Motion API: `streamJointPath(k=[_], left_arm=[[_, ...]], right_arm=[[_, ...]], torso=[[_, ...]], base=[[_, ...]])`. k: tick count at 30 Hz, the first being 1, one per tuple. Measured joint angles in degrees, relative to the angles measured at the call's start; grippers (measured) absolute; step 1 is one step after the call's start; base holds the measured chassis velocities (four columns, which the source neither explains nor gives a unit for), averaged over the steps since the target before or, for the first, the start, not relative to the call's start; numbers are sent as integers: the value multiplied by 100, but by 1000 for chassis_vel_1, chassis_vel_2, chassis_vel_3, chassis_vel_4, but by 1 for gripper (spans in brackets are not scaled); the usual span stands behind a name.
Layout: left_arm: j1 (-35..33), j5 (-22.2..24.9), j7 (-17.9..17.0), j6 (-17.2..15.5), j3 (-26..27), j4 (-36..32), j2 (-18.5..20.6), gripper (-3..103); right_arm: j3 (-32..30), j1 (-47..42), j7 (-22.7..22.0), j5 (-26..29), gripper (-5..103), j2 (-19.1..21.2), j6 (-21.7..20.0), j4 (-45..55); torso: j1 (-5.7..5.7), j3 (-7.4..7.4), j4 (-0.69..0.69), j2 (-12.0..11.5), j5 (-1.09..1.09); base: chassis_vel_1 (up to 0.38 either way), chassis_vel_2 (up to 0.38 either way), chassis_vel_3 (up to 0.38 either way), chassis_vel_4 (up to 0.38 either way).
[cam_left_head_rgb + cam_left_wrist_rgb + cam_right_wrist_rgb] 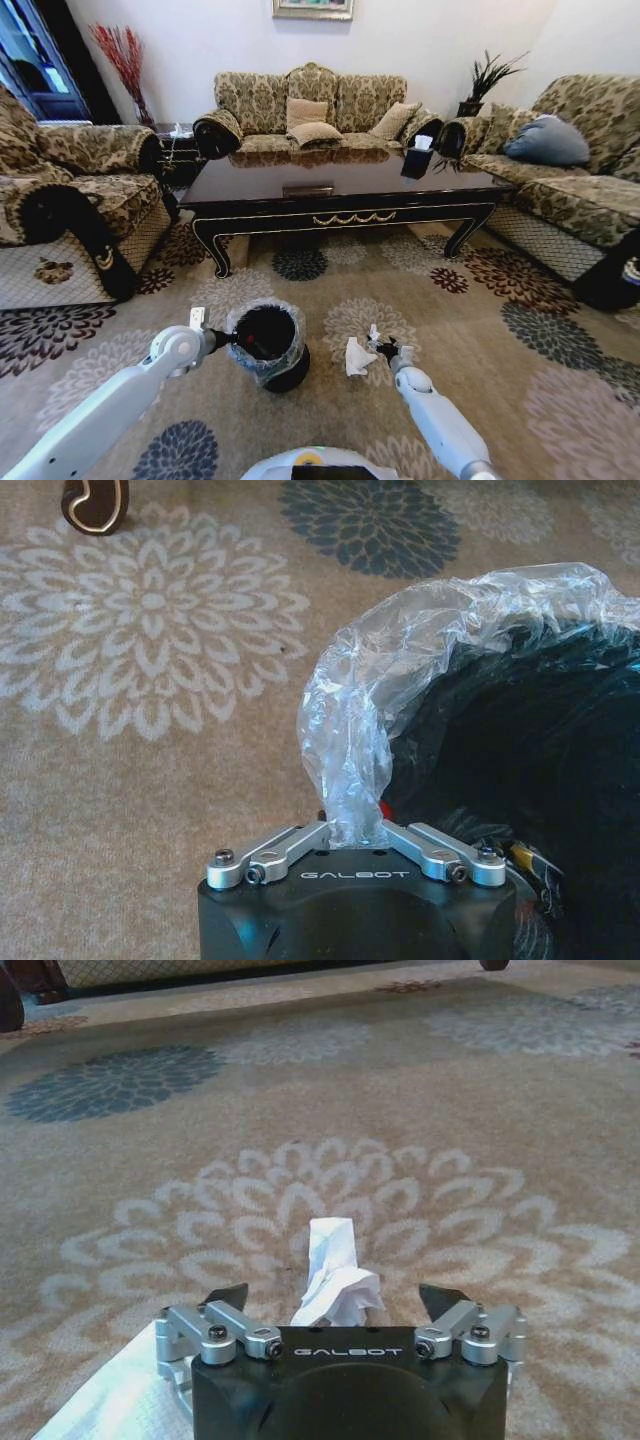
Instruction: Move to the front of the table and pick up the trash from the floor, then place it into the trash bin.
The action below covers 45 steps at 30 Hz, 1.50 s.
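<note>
The black trash bin (pixel 270 350) with its clear liner (pixel 420 650) stands on the flowered carpet floor (pixel 470 330) in front of the dark table (pixel 340 190). My left gripper (pixel 236 338) is at the bin's left rim, shut, its tips (pixel 352 825) pressed into the liner's fold with a small red scrap (pixel 383 808) showing there. To the right of the bin my right gripper (pixel 384 350) is low over the carpet, open, its fingers (pixel 226 1296) on either side of a crumpled white tissue (pixel 335 1275). A larger white tissue (pixel 357 357) lies beside it.
Sofas line the left (pixel 70 210), back (pixel 310 110) and right (pixel 580 190) of the room. A small black tissue box (pixel 418 160) sits on the table. A table leg foot (pixel 95 505) stands on the carpet beyond the bin.
</note>
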<state>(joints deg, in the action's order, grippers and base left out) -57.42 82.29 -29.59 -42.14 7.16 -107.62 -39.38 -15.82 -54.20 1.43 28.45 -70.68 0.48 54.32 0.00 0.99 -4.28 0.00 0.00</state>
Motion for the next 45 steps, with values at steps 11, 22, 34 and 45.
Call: streamJointPath(k=[11,22,34,45], left_arm=[[22,18,-1,0,-8,28,-10,0],[27,-7,1,0,-71,44,-31,0],[35,-29,1,0,-96,41,-65,0],[79,-144,-4,0,-223,33,-177,0]], right_arm=[[1,77,-7,-4,54,-60,98,-167],[-69,46,-8,-13,16,-105,104,-232],[-105,-12,-36,22,0,-50,101,-97],[-224,-553,-159,377,0,391,-34,1228]], torso=[[0,0,1,0,0],[0,-1,1,0,0],[0,0,0,0,0],[0,0,0,0,1]], base=[[0,0,0,0],[0,0,0,0],[0,0,0,0],[0,0,0,0]])
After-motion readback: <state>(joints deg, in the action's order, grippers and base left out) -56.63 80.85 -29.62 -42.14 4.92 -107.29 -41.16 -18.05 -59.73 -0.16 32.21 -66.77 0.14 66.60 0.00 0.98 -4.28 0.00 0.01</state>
